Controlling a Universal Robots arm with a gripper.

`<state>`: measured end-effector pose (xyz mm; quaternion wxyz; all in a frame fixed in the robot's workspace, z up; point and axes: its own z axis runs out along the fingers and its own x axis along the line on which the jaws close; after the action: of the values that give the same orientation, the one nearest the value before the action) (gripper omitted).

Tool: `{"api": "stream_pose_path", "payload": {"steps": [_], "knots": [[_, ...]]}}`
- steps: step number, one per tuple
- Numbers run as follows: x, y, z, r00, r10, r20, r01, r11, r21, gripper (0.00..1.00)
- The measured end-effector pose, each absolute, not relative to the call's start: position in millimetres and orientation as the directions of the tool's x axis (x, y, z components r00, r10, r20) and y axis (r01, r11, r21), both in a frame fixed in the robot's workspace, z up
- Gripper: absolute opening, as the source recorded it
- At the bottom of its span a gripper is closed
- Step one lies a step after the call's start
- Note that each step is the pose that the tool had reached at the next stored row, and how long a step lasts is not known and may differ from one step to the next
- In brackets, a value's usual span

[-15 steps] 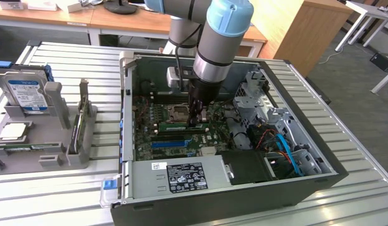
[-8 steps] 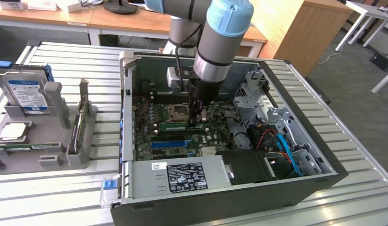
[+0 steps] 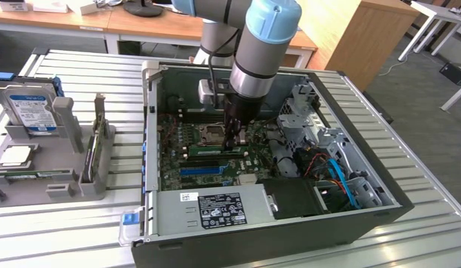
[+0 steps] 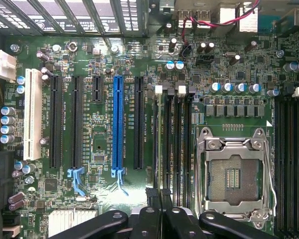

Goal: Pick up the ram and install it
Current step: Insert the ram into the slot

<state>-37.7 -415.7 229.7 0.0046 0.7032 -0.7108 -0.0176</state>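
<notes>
On a ribbed metal worktop [image 3: 66, 223], among wooden desks [image 3: 141, 25]: open black computer case [image 3: 252, 245]; black jaws [image 4: 160, 196] pinching the thin green ram stick [image 4: 160, 149] edge-on between them, over the motherboard slots.

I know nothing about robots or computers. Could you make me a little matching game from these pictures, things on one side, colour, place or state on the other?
Things:
1. ram
2. long slot
3. hard drive
4. pincer

Descriptions:
A. blue
B. shut
C. green
D. on the grey rack, outside the case

Pairs: 1-C, 2-A, 3-D, 4-B
</notes>
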Motion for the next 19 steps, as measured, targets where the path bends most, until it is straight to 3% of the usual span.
{"api": "stream_pose_path", "payload": {"steps": [19], "knots": [[-38.0,-415.7,228.1,-0.011,-1.000,-0.018,-0.999,0.011,0.031,0.12]]}}
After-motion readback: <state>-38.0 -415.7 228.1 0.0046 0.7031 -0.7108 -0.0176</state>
